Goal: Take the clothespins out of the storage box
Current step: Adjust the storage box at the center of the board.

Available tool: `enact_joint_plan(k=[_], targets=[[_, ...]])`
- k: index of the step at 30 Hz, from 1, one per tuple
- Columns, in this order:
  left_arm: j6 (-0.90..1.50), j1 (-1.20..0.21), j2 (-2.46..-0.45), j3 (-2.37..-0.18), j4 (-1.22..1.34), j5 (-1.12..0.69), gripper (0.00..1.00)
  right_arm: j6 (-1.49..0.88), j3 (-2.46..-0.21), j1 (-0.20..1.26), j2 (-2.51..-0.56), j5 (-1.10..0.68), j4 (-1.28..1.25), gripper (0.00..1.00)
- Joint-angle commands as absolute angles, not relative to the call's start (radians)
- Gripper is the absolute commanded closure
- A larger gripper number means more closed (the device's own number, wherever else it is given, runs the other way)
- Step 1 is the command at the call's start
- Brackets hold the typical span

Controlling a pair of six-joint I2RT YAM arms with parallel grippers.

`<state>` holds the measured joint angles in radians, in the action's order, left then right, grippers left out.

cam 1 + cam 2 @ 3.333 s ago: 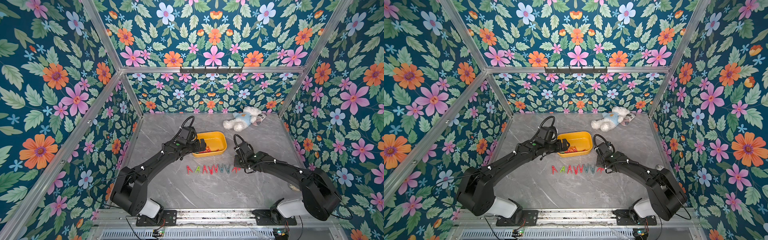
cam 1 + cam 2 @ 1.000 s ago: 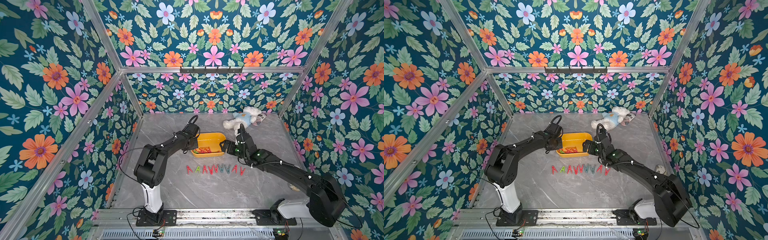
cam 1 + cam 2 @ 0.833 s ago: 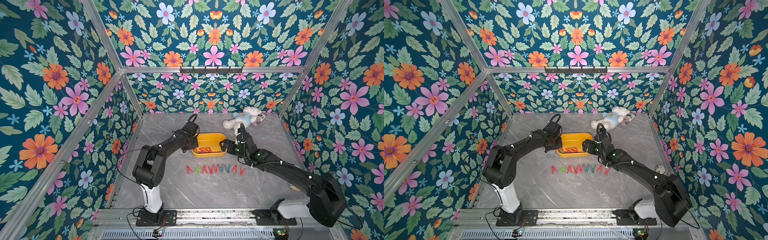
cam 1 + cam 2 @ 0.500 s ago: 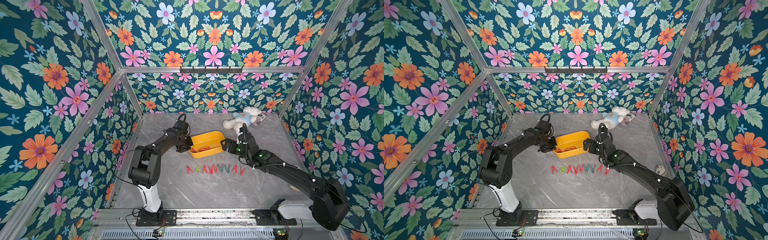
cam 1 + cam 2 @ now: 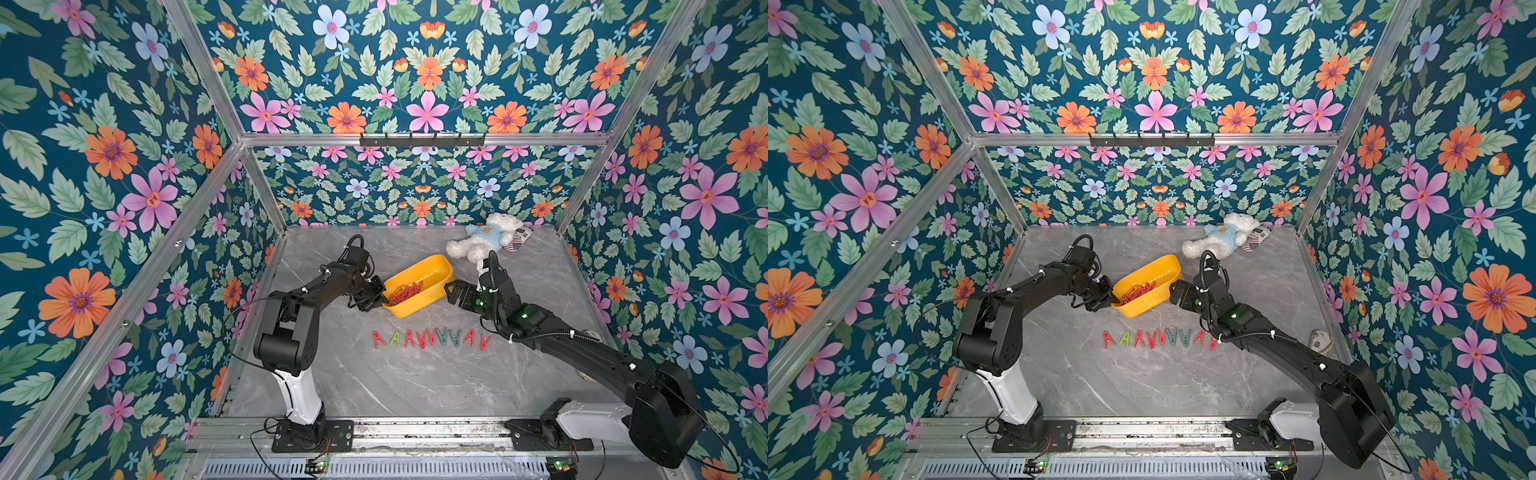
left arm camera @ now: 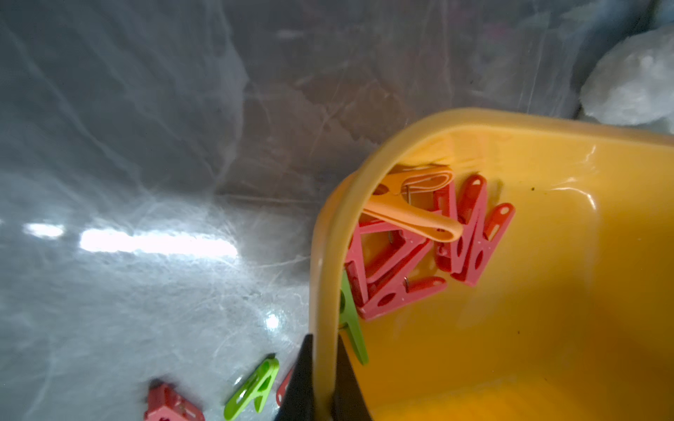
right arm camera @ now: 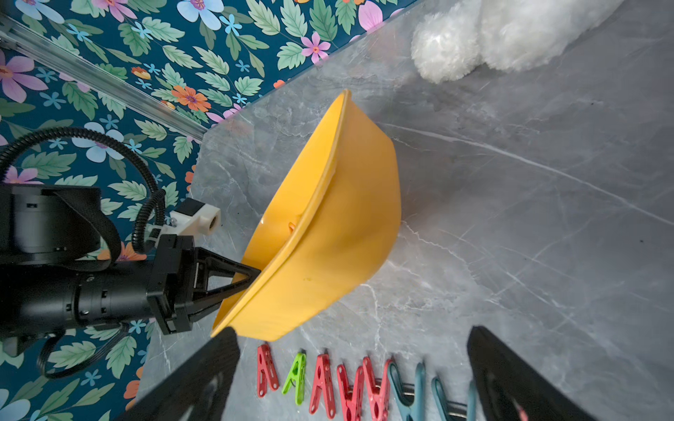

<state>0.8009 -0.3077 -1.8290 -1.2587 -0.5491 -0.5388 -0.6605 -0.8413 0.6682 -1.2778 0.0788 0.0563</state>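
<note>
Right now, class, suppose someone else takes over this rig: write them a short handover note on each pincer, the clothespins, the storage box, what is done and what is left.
Left pincer: shut on the rim of the storage box, holding it tipped.
Right pincer: open, close to the box's other end, holding nothing.
Done: a row of clothespins, mostly red with a green and some grey-blue, lies on the table in front of the box.
Left: a pile of clothespins, mostly red plus an orange and a green one, sits inside the box at the gripped end, to be taken out.
</note>
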Motion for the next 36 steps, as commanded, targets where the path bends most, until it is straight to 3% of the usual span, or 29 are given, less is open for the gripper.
enact_joint_plan(k=[1,5,20,28,33,36], targets=[[0.726,-0.313,-1.837,-1.293,-0.595,-0.412,1.00,-0.678,-0.842,0.673,-1.279,0.085,0.027,0.01],[0.632,-0.327,-1.859,-1.326,-0.603,-0.229,1.00,-0.682,-0.840,0.681,-1.294,0.084,0.019,0.01],[0.468,-0.420,-1.916,-1.364,-0.534,-0.042,0.96,-0.671,-0.864,0.711,-1.340,0.095,0.023,0.01],[0.448,-0.425,-1.893,-1.364,-0.536,-0.033,0.67,-0.666,-0.880,0.715,-1.359,0.089,0.021,0.01],[0.439,-0.426,-1.836,-1.379,-0.551,-0.010,0.43,-0.663,-0.889,0.721,-1.365,0.089,0.017,0.01],[0.444,-0.434,-1.810,-1.387,-0.542,-0.026,0.41,-0.663,-0.890,0.722,-1.371,0.086,0.009,0.01]])
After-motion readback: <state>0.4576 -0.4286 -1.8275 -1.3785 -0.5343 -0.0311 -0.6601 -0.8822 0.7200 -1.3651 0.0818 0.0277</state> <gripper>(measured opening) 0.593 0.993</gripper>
